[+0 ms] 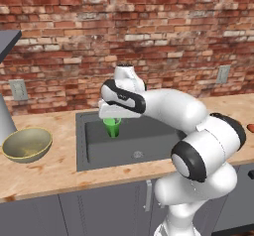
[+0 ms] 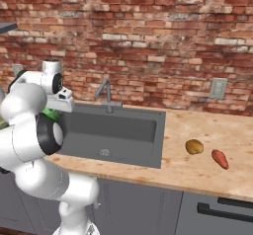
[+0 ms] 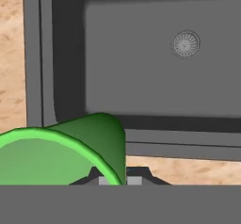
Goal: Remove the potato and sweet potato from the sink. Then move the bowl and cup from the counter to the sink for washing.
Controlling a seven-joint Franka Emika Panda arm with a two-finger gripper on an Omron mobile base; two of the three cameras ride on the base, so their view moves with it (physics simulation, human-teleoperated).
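Note:
My gripper [image 1: 113,119] is shut on the rim of the bright green cup [image 1: 113,127], which hangs over the left part of the dark grey sink [image 1: 149,143]. The hand view has the cup [image 3: 66,148] at lower left, right by the gripper [image 3: 117,179], above the sink's [image 3: 155,82] near-left corner. The olive-yellow bowl [image 1: 27,144] rests on the counter left of the sink. The potato [image 2: 194,146] and the sweet potato [image 2: 220,159] lie on the counter right of the sink [image 2: 116,125].
A grey tap [image 2: 106,95] stands at the sink's back edge and the round drain [image 3: 186,44] lies in its floor. Behind the wooden counter [image 1: 49,173] rises a brick wall with an outlet [image 2: 217,88]. A grey appliance [image 1: 5,121] stands at far left.

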